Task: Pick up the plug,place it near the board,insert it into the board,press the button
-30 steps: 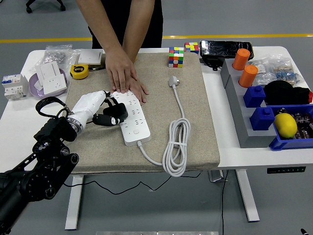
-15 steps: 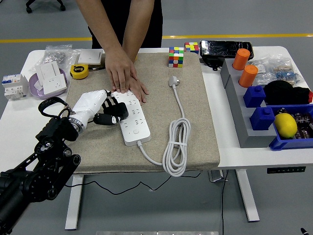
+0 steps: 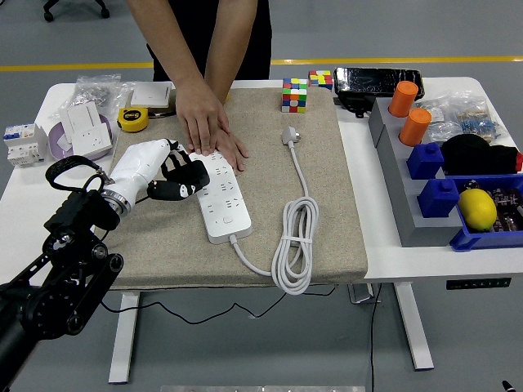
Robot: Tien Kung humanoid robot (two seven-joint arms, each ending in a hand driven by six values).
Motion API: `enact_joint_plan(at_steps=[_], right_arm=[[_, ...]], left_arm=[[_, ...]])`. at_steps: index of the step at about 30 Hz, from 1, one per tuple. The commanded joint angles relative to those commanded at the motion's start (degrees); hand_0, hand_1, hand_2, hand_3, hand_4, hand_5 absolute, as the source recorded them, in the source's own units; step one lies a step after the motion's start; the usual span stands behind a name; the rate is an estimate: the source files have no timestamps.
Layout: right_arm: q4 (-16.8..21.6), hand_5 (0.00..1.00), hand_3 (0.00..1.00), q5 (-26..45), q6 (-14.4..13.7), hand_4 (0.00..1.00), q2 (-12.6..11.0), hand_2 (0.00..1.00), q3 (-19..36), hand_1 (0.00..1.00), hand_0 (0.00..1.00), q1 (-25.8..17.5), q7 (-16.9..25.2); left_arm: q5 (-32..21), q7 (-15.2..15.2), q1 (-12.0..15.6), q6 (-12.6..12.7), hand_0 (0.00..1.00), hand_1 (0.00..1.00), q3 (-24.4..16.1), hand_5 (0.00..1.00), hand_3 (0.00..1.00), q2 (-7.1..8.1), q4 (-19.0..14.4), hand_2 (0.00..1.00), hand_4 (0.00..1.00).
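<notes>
- Left of centre: the robot's left hand [image 3: 167, 173] hovers just beside the left edge of the power strip [image 3: 220, 194]. Its dark fingers [image 3: 181, 189] are loosely curled and hold a black plug. The right hand is not in view.
- Centre: the white power strip lies at a diagonal on the beige mat [image 3: 327, 188]. A person's hand [image 3: 206, 122] presses flat on its far end, which should keep it from sliding. The strip is rigid plastic and looks light enough to skid if pushed unheld.
- Right of centre, upper part of the mat: the white plug [image 3: 288, 134] lies flat, well apart from the robot's hand. Its cable [image 3: 296, 237] runs down to a coil near the mat's bottom edge and back to the strip.
- Handling judgement: the plug body is small, hard and smooth, so it may slip. Hold its flat sides just behind the prongs, not the cord. The stiff, springy cable will likely drag and twist the plug as it moves.
</notes>
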Motion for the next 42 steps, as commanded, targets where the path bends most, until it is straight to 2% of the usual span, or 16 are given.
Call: enact_joint_plan(at_steps=[3,6,11,19,24,26,27,28,30,33,34,42], right_arm=[[0.0,0.998,0.871,-0.3,0.0,0.998,0.0,0.839,0.3,0.897,0.938,0.0,-0.1],[0.0,0.998,0.871,-0.4,0.0,0.998,0.0,0.840,0.4,0.897,0.938,0.0,-0.1],[0.0,0.998,0.871,-0.5,0.0,0.998,0.2,0.840,0.5,0.897,0.938,0.1,0.0],[0.0,0.998,0.870,-0.7,0.1,0.998,0.3,0.840,0.2,0.897,0.936,0.4,0.1],[0.0,0.998,0.871,-1.2,0.1,0.998,0.0,0.840,0.6,0.897,0.937,0.5,-0.2],[0.0,0.998,0.871,-1.2,0.1,0.998,-0.1,0.840,0.5,0.897,0.937,0.4,-0.2],[0.0,0.998,0.871,-1.3,0.1,0.998,0.0,0.840,0.7,0.897,0.937,0.3,-0.2],[0.0,0.998,0.870,-1.4,0.1,0.998,0.0,0.840,0.8,0.897,0.938,0.2,-0.3],[0.0,0.998,0.870,-1.6,0.1,0.998,0.2,0.840,1.1,0.897,0.938,0.0,-0.4],[0.0,0.998,0.870,-1.7,0.1,0.998,0.3,0.840,1.1,0.897,0.938,-0.2,-0.4],[0.0,0.998,0.870,-1.7,0.1,0.998,0.3,0.840,1.1,0.897,0.937,-0.2,-0.4],[0.0,0.998,0.870,-1.5,0.1,0.998,0.0,0.839,1.0,0.897,0.937,0.1,-0.3]], left_arm=[[-1.0,-0.5,1.5,0.4,0.476,0.300,-2.2,0.059,0.309,0.43,-2.6,0.242,0.626],[-2.7,-1.0,2.8,1.0,0.471,0.307,-3.8,0.039,0.311,0.71,-3.6,0.243,0.616],[-2.8,-1.3,4.8,1.0,0.469,0.314,-5.5,0.030,0.321,0.61,-3.0,0.248,0.599],[-1.8,-2.0,7.3,1.3,0.473,0.340,-6.9,0.031,0.329,-0.40,-1.4,0.257,0.606],[-1.4,-2.2,7.4,1.5,0.476,0.355,-7.4,0.035,0.334,-0.73,-1.4,0.263,0.610],[-1.3,-2.2,7.3,1.0,0.476,0.355,-7.5,0.035,0.334,-0.73,-1.2,0.263,0.610],[-1.5,-2.0,7.3,-0.2,0.476,0.355,-7.6,0.035,0.334,-0.65,-0.8,0.263,0.610],[-1.6,-1.9,7.3,-1.0,0.621,0.635,-7.7,0.216,0.515,-0.58,-0.6,0.522,0.810],[-1.7,-2.0,7.3,-1.8,0.621,0.635,-7.6,0.216,0.515,-0.45,-0.1,0.522,0.810],[-1.6,-2.1,7.3,-1.5,0.621,0.635,-7.5,0.216,0.515,-0.49,0.8,0.522,0.810],[-1.5,-2.1,7.2,-1.5,0.649,0.693,-7.5,0.222,0.532,-0.52,1.1,0.568,0.822],[-1.7,-2.1,6.7,-1.8,0.652,0.704,-7.3,0.217,0.541,-0.46,1.6,0.581,0.820]])
